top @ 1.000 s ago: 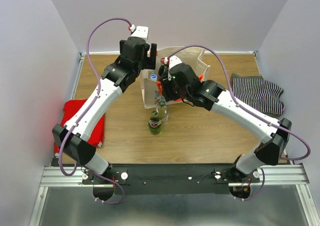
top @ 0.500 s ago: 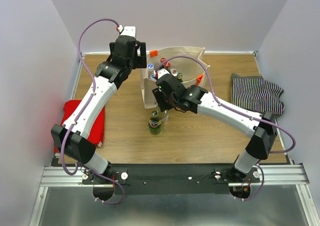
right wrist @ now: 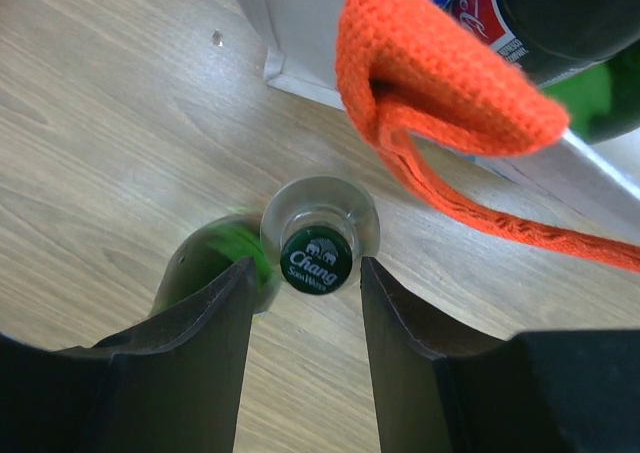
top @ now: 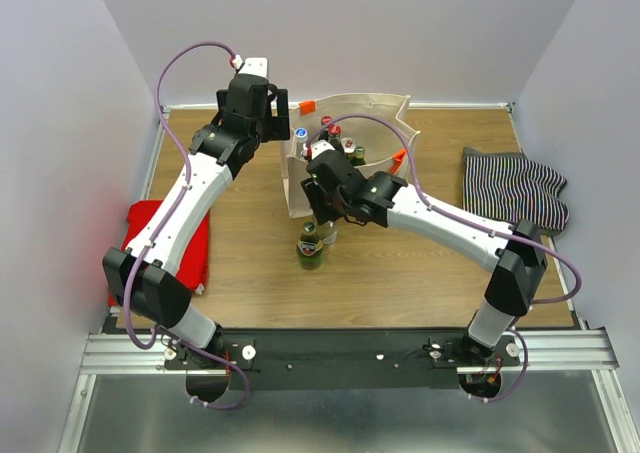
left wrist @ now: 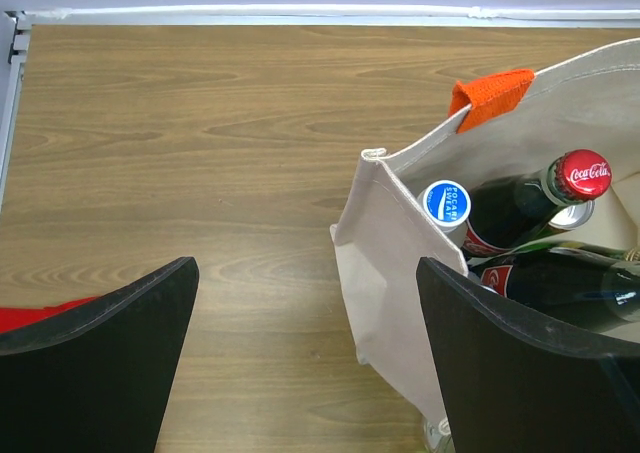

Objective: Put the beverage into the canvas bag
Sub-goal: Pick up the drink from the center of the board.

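Note:
The cream canvas bag stands at the table's back middle with several bottles inside; its orange tab and corner show in the left wrist view. In front of it stand a clear Chang soda bottle and a green bottle, which also shows in the right wrist view. My right gripper is open, its fingers on either side of the Chang cap and just above it; from the top it hides that bottle. My left gripper is open and empty, in the air just left of the bag's left corner.
An orange handle hangs out over the bag's front, close to my right gripper. Inside the bag are a red-capped cola bottle and a blue-capped bottle. A red cloth lies at the left, a striped cloth at the right.
My right gripper has moved from over the bag down to the bottles in front of it. My left gripper has drawn back left from the bag's rim.

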{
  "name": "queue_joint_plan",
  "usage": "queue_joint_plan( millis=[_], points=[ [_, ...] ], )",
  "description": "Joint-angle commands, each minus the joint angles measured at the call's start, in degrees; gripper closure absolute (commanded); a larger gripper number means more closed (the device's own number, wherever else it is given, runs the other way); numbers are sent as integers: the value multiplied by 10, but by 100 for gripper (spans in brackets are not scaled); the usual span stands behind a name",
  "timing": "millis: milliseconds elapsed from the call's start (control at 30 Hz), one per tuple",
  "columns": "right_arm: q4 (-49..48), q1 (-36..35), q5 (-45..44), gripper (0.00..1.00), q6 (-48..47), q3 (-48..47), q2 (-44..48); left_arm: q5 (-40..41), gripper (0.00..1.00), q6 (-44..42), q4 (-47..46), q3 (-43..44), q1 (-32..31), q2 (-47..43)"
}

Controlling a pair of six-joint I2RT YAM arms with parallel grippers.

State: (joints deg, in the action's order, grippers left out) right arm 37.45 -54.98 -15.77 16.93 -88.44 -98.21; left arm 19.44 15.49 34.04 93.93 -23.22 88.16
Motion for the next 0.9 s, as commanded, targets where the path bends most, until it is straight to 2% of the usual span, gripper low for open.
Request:
queue_joint_plan(
  millis=[0,300,533,633,667,800,867],
  points=[
    [-27,-4,-7,46,2,4,-21,-12,1,8,1,-4,8,-18],
    [-36,-3,-17,47,1,4,-46,-15,1,7,0,-10,16,-25],
    [-37,-3,-18,54,5,10,-46,-20,1,9,-4,-15,18,-26],
    [-35,-2,-16,64,6,9,-48,-22,1,10,-5,-16,19,-27],
    [-33,-2,-16,75,6,7,-49,-22,1,10,-4,-17,20,-28],
    [-25,-2,-20,99,11,3,-51,-20,1,9,-5,-19,19,-30],
    [-25,-2,-22,99,13,3,-49,-21,1,10,-5,-19,20,-31]
  ],
)
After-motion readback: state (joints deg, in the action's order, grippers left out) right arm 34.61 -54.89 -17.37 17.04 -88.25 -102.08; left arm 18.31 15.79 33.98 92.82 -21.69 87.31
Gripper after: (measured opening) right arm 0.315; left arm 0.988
